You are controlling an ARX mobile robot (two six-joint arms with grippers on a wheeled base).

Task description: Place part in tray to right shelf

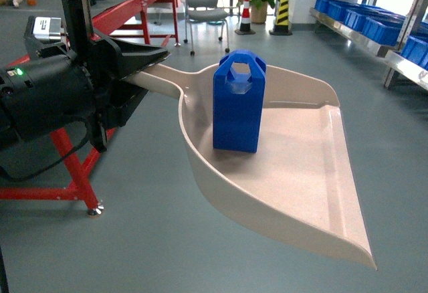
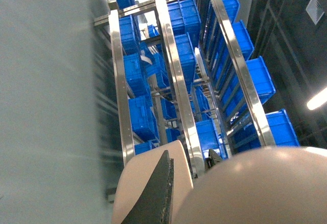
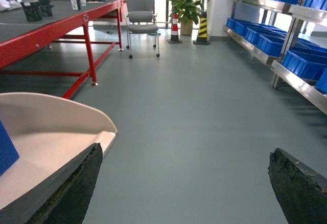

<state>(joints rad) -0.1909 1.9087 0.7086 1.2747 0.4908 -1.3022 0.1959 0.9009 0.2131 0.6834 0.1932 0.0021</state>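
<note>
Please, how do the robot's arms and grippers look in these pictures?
The left arm is a bulky matte black housing with a small green light, a silver labelled block and a black cable beneath. The left gripper is black and angular. The right gripper fingers are dark, with worn, rough pads.

Blue plastic block (image 1: 238, 102) upright in my beige dustpan tray (image 1: 301, 186); steel shelf (image 1: 361, 35) at two o'clock.

Wide grey floor (image 3: 204, 121) open ahead; red-framed workbench (image 3: 56, 29) bounds left, steel shelf (image 3: 286, 70) with blue crates (image 3: 301, 63) bounds right; grey chair (image 3: 140, 17) far back.
</note>
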